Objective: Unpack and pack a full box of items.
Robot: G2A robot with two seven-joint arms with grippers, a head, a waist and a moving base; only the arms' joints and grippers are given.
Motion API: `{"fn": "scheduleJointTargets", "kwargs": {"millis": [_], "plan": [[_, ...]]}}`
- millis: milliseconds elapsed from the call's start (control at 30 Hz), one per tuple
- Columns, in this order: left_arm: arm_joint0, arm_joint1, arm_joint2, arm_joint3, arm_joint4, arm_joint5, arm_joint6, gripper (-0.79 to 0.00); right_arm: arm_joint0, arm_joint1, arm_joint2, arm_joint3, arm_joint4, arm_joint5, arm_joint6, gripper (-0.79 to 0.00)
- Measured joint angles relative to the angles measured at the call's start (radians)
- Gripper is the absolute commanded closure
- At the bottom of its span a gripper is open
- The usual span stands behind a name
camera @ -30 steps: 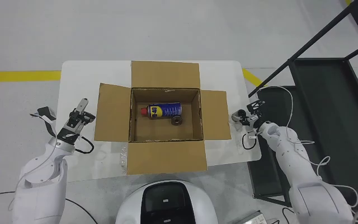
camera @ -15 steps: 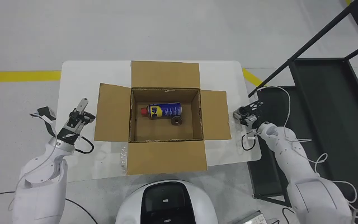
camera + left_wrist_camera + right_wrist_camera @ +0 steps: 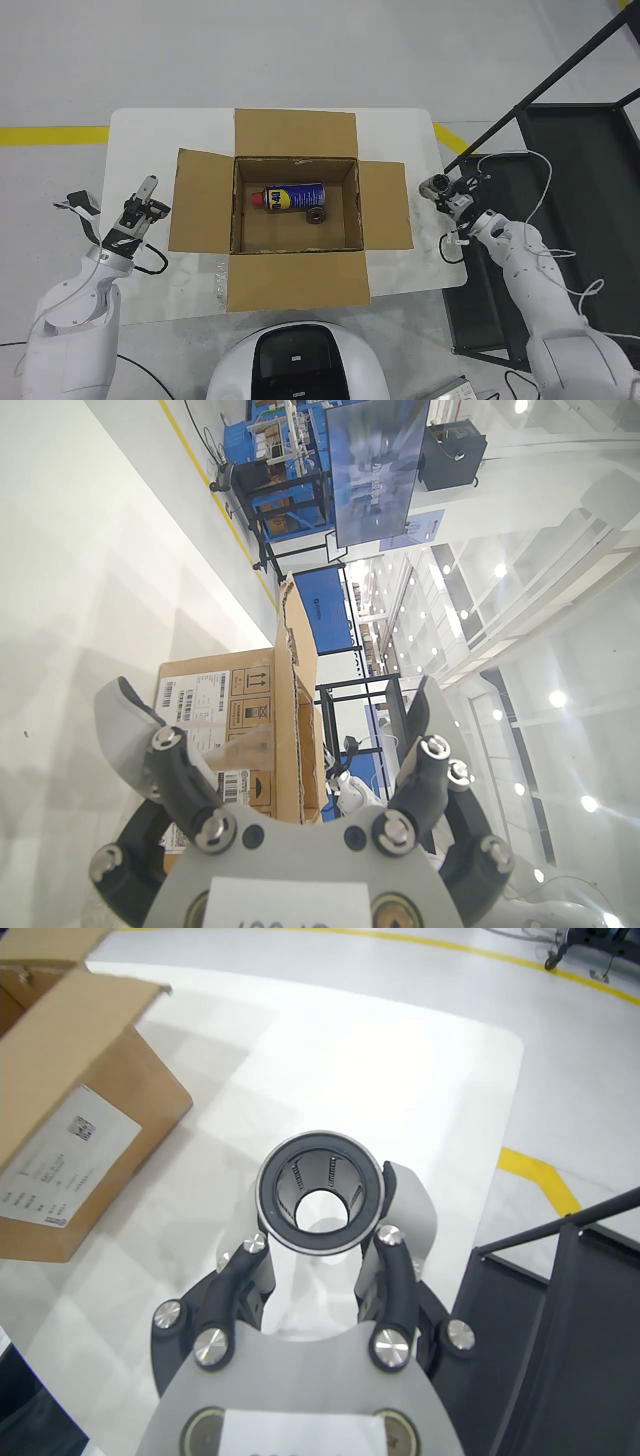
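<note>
My R claw point(image 3: 322, 1228) is clamped on a linear bearing point(image 3: 272, 1208), bore crosswise to claw. Open cardboard box point(image 3: 300, 133) lies to its left. L claw point(image 3: 275, 695) apart, empty, at box's left.

White table point(image 3: 150, 140), rounded corners, on a light grey floor point(image 3: 300, 50). Yellow floor line point(image 3: 50, 134) shows on either side of the table. Black metal rack point(image 3: 580, 150) stands just beside the table's right edge, with a dark shelf and a slanted black bar above it. Right wrist view has the same rack close by, plus a yellow line bend next to it. Left wrist view, far background: big wall screen point(image 3: 380, 465), blue shelving point(image 3: 295, 512) beside it, rows of ceiling lights point(image 3: 557, 698).
</note>
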Motion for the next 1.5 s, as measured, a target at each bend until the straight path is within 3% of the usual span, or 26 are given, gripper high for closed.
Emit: {"fn": "scheduleJointTargets", "kwargs": {"millis": [167,333,467,633,833,1500], "plan": [[0.0,0.0,0.0,0.0,0.0,0.0,0.0,-0.785,-0.129,0.036,0.096,-0.266,0.004,0.01,0.007,0.0],[0.0,0.0,0.0,0.0,0.0,0.0,0.0,-0.785,-0.289,0.052,0.172,-0.617,0.064,0.007,0.115,0.0],[0.0,0.0,0.0,0.0,0.0,0.0,0.0,-0.785,-0.366,0.053,0.163,-0.851,0.135,-0.027,0.238,0.0],[0.0,0.0,0.0,0.0,0.0,0.0,0.0,-0.785,-0.367,0.046,0.077,-1.043,0.167,-0.009,0.405,0.0],[0.0,0.0,0.0,0.0,0.0,0.0,0.0,-0.785,-0.302,0.034,-0.058,-1.079,0.158,0.006,0.54,0.0],[0.0,0.0,0.0,0.0,0.0,0.0,0.0,-0.785,-0.303,0.034,-0.053,-1.079,0.158,0.006,0.538,0.0]]}}
